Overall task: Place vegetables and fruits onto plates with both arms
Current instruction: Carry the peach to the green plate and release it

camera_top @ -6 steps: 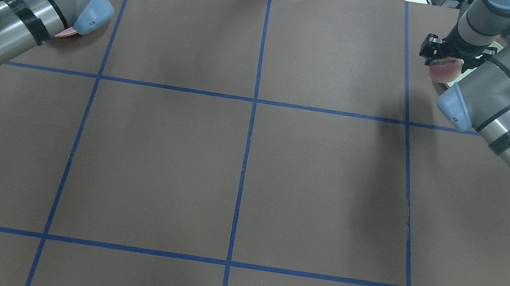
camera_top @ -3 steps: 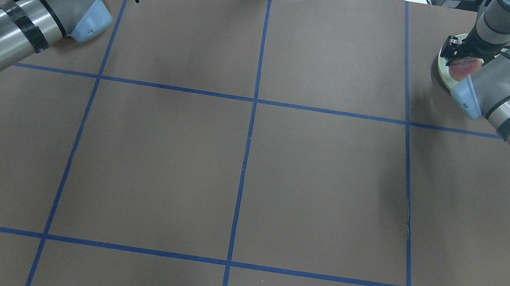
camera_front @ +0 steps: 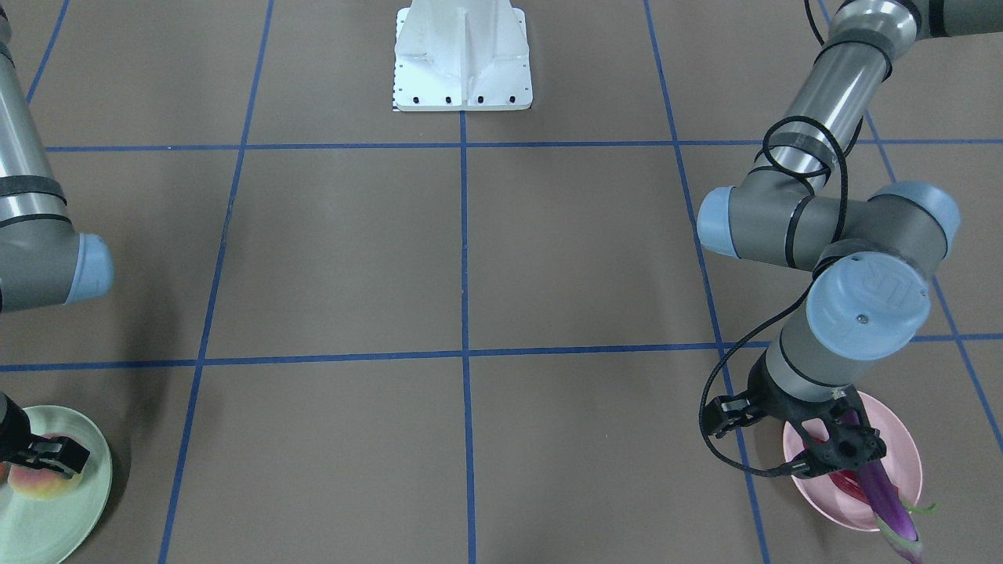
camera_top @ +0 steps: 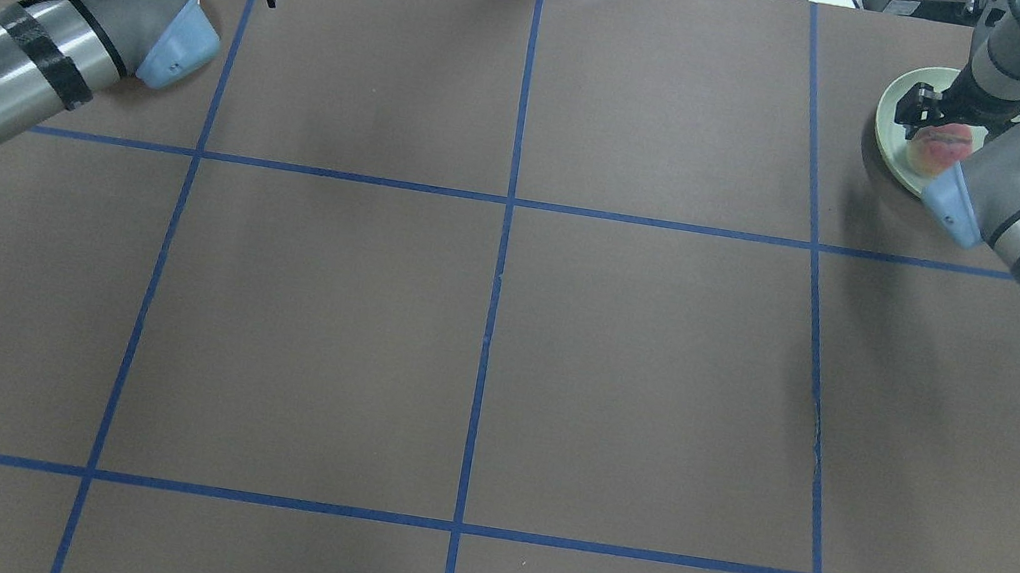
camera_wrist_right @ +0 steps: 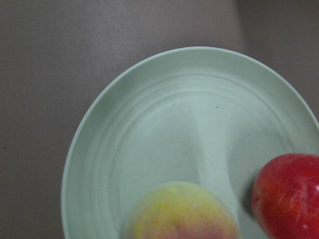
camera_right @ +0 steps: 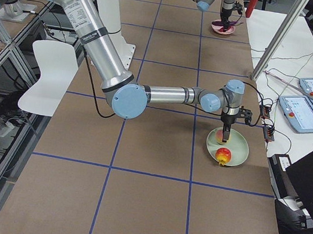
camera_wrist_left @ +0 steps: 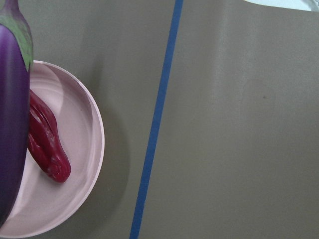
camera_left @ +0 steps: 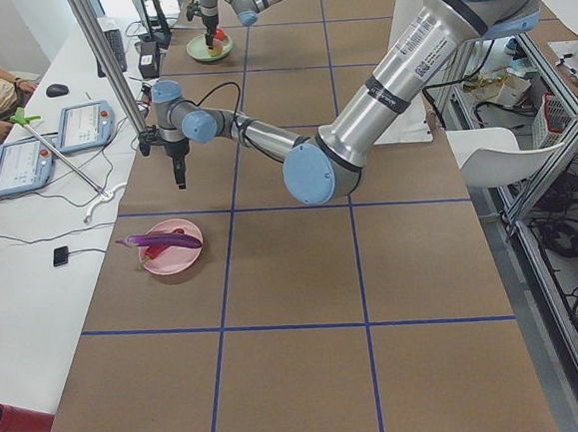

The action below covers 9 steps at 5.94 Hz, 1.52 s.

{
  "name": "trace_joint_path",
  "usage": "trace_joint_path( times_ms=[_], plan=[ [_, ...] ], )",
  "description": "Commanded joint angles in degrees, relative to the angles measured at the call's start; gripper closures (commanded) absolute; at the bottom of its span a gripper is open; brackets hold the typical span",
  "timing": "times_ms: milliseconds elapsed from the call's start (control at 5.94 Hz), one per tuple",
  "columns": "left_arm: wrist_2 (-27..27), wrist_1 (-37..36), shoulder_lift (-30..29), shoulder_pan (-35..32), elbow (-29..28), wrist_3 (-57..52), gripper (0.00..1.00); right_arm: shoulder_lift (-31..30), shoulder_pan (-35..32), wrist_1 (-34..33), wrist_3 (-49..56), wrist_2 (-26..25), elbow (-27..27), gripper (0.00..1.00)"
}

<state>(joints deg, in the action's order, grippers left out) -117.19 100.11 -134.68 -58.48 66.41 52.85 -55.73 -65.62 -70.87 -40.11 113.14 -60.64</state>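
The purple eggplant (camera_front: 885, 493) lies across the pink plate (camera_front: 901, 439) with the dark red chili (camera_front: 846, 482) beside it; both also show in the left wrist view, eggplant (camera_wrist_left: 12, 109) and chili (camera_wrist_left: 47, 144). My left gripper (camera_front: 838, 454) hangs above that plate, open and empty. My right gripper (camera_top: 940, 113) is open by the peach (camera_top: 940, 149), low over the mint green plate (camera_top: 894, 121). The red-orange fruit (camera_wrist_right: 289, 194) lies on that plate (camera_wrist_right: 164, 119) next to the peach (camera_wrist_right: 179, 214).
The white metal base (camera_front: 462, 59) stands at the robot's side of the table. Blue tape lines cross the brown table (camera_top: 484, 323). Tablets (camera_left: 81, 122) and cables lie on the white bench past the far edge, close to both plates.
My right arm has carried the peach farther right and back and lowered it over the green plate. My left gripper has shifted only slightly near the pink plate.
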Motion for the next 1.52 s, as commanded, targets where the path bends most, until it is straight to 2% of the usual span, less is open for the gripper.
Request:
trace_joint_path(
  times_ms=[0, 168, 337, 505, 674, 842, 1011, 1179, 1347],
  plan=[
    [-0.67, -0.09, 7.1, 0.03, 7.98, -0.64, 0.0, -2.69, -4.24, -1.11, 2.93, 6.1, -8.46, 0.0],
    [-1.02, -0.09, 11.5, -0.14, 14.65, -0.73, 0.0, -5.94, -4.17, -6.77, 2.24, 7.79, -18.36, 0.0],
    [-4.07, 0.0, 17.03, -0.49, 21.59, -1.69, 0.0, -8.23, -4.25, -15.27, 2.14, 12.33, -28.29, 0.0],
    [-4.79, -0.35, 21.17, -1.02, 26.88, -7.09, 0.0, -12.34, -3.38, -22.05, 1.97, 13.24, -40.31, 0.0],
    [-4.98, -0.18, 27.48, -1.11, 32.33, -11.24, 0.0, -15.43, -3.11, -26.73, 0.83, 14.82, -47.74, 0.0],
    [-6.37, -0.35, 33.46, -2.94, 37.69, -16.41, 0.0, -19.12, -3.11, -27.13, 0.82, 16.31, -51.47, 0.0],
    [-13.0, -0.61, 37.34, -8.35, 40.27, -19.86, 0.0, -22.11, -3.2, -26.7, 1.34, 16.41, -52.55, 0.0],
    [-16.72, -0.7, 40.95, -14.06, 40.29, -27.37, 0.0, -24.66, -3.46, -26.43, 1.87, 16.33, -53.35, 0.0],
    [-16.84, -0.7, 44.12, -17.25, 39.94, -34.58, 0.0, -27.65, -4.24, -26.25, 2.22, 16.33, -54.75, 0.0]
  ],
)
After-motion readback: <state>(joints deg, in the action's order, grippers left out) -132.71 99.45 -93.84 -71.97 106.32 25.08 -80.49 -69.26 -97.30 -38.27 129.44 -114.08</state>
